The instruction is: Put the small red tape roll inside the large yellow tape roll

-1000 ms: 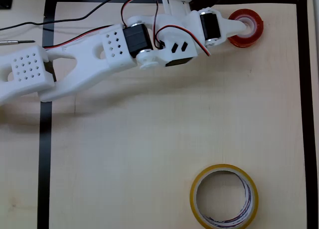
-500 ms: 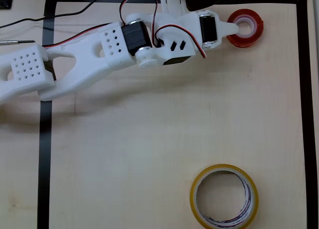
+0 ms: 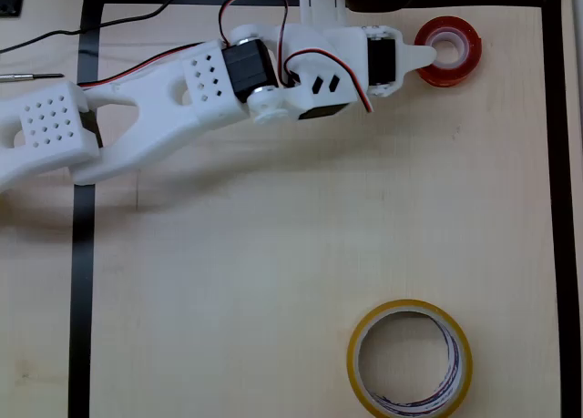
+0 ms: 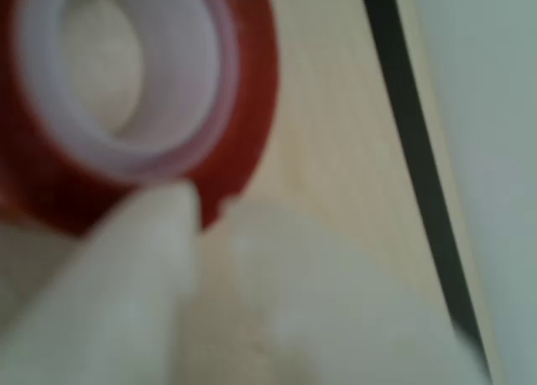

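With the white two-finger gripper [image 3: 424, 56] at the 9 o'clock rim of the small glossy red tape roll [image 3: 449, 50], jaw spread indeterminable, a misjudged closure risks pushing the roll away from the large yellowish translucent tape roll [image 3: 410, 359] lying toward 6 o'clock.

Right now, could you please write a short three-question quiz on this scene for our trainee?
1. True or false: the small red tape roll already lies inside the large yellow tape roll.
2. In the overhead view, the gripper tip is at the red roll's: A) left edge B) right edge.
3. Fill in: black tape borders the ____ table.

Key: 1 false; 2 A; 3 wooden.
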Motion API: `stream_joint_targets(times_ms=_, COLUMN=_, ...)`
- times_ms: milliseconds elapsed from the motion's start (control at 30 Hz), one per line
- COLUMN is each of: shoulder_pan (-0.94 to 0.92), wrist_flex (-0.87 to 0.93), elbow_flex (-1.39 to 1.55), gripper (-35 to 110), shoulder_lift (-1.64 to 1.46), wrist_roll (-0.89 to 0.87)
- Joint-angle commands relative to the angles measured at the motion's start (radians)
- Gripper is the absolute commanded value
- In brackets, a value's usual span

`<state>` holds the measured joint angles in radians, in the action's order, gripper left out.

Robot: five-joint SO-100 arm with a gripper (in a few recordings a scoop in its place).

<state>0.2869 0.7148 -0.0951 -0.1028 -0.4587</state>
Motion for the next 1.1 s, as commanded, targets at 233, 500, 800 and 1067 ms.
stream_joint_targets(times_ms=233, shoulder_pan=0.020, wrist_flex=-0.049, elbow_flex=-0.002, gripper=0, shoulder_lift=-0.063, wrist_roll=-0.014)
stream_joint_targets(times_ms=500, shoulder_pan=0.057, wrist_flex=-0.098, elbow_flex=0.035, gripper=0, shoulder_lift=-0.051, wrist_roll=0.083)
stream_joint_targets(times_ms=800, shoulder_pan=0.060, wrist_flex=-0.035, elbow_flex=0.112, gripper=0, shoulder_lift=-0.112, wrist_roll=0.055)
stream_joint_targets(times_ms=1067, shoulder_pan=0.052, wrist_flex=0.261, elbow_flex=-0.072, gripper=0, shoulder_lift=-0.074, wrist_roll=0.032)
